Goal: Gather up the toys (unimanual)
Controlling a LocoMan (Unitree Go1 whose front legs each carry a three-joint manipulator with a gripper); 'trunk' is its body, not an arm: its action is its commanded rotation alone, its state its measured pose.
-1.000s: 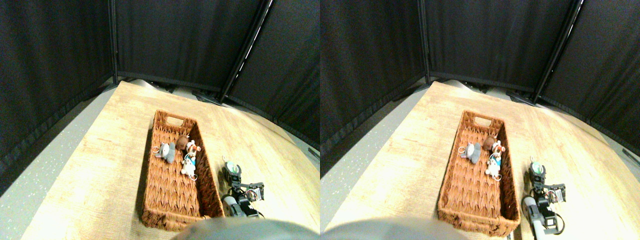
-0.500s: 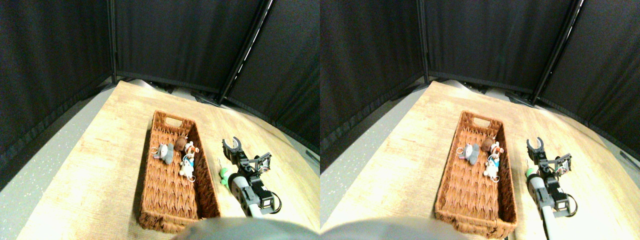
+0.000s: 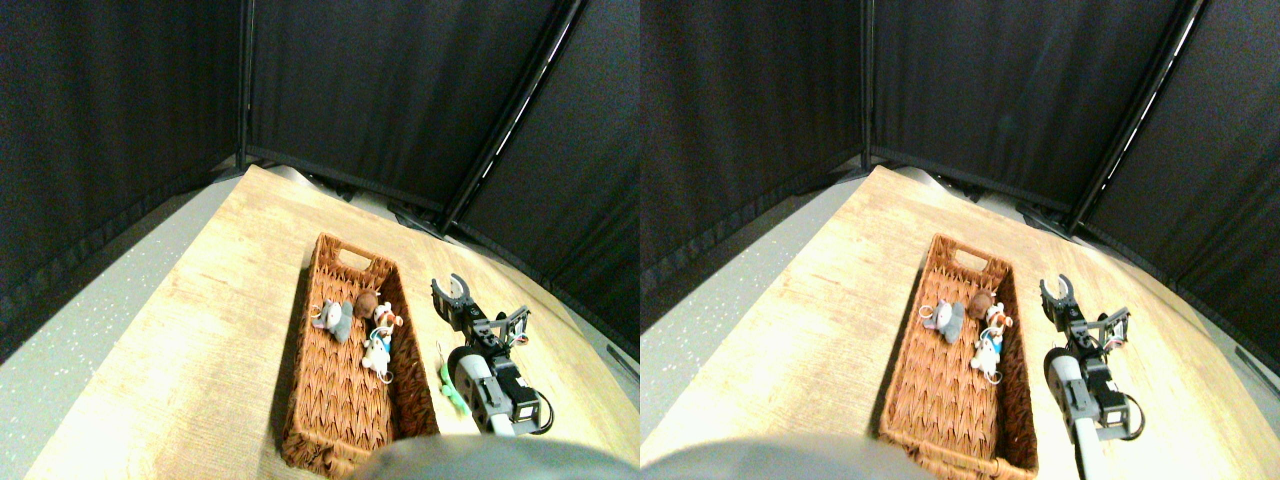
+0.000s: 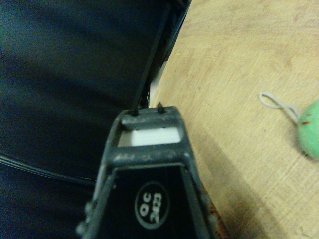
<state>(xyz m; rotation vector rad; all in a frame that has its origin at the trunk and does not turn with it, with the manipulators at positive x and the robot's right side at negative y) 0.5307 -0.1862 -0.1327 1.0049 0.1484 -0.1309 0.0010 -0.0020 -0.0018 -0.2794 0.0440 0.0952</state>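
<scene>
Beside the woven basket (image 3: pixel 345 400), a plush mint toy (image 3: pixel 449 384).

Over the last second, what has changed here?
The right gripper rose off the mint green toy, jaws open and empty. The toy lies on the table beside the basket. The camera shifted too. The grey toy and its neighbours in the basket stayed put.

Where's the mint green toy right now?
In the stereo pair view the mint green toy lies on the table, outside the basket, between its right wall and the right manipulator's arm, nearer the camera than the right gripper.
</scene>
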